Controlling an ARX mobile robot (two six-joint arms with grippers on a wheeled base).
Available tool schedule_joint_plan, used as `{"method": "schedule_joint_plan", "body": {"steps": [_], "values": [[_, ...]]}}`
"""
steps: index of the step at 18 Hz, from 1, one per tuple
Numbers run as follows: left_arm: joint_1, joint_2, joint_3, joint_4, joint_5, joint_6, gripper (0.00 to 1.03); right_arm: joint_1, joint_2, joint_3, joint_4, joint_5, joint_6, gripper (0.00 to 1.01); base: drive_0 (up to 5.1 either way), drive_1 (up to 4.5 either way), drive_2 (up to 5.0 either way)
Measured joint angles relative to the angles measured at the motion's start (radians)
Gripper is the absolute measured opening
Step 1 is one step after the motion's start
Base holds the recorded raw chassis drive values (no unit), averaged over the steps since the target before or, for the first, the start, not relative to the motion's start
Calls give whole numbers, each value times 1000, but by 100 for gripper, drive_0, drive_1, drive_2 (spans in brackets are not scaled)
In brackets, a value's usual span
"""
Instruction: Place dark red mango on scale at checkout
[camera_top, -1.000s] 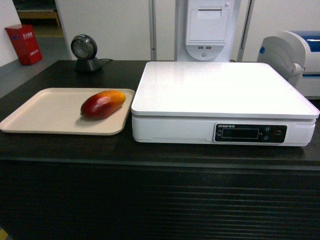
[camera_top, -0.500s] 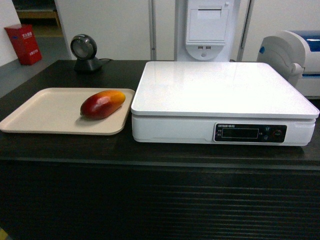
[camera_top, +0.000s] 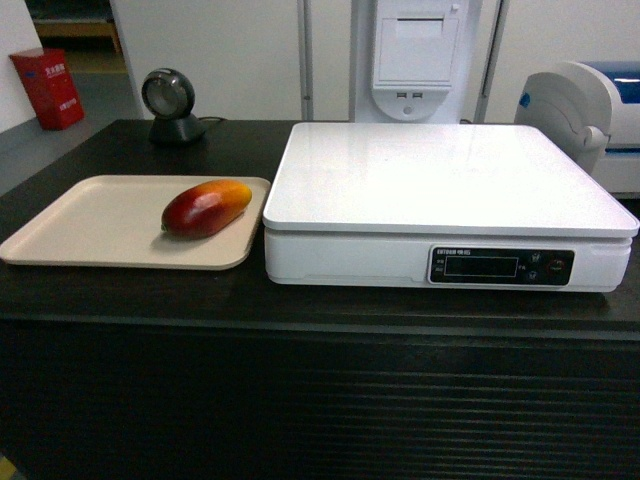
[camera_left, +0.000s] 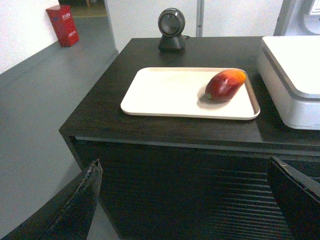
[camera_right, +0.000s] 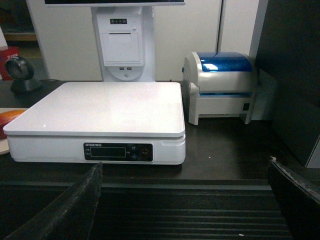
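**Mango waits on tray, arms not yet reaching**

The dark red mango (camera_top: 206, 208) lies on the beige tray (camera_top: 90, 228) at nine o'clock from the scale (camera_top: 440, 185), whose white top is bare. Both sit on the checkout (camera_top: 320, 310) bench. The pick-up step looks unstarted: the left gripper (camera_left: 185, 200) would need to advance toward twelve o'clock over the fruit. Its jaws stand wide apart, holding nothing. The right gripper (camera_right: 185, 200) is likewise spread and holds nothing, facing the scale.
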Motion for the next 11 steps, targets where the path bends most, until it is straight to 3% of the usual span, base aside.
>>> {"method": "schedule_joint_plan", "body": {"steps": [1,2,3,6,9,11], "values": [[-50,20,20,40,-76,7,98,0,0,0,-1,1,0,98,0,0,0],[-37,37,35,102,-77,20,98,0,0,0,-1,1,0,98,0,0,0],[-5,86,51,172,-35,28,98,0,0,0,0,1,0,98,0,0,0],[98,394,78,464,168,53,98,0,0,0,-1,1,0,98,0,0,0],[215,858,248,805,446,71,98,0,0,0,0,1,0,98,0,0,0],[215,1147,401,847,552,73,98,0,0,0,0,1,0,98,0,0,0]]}}
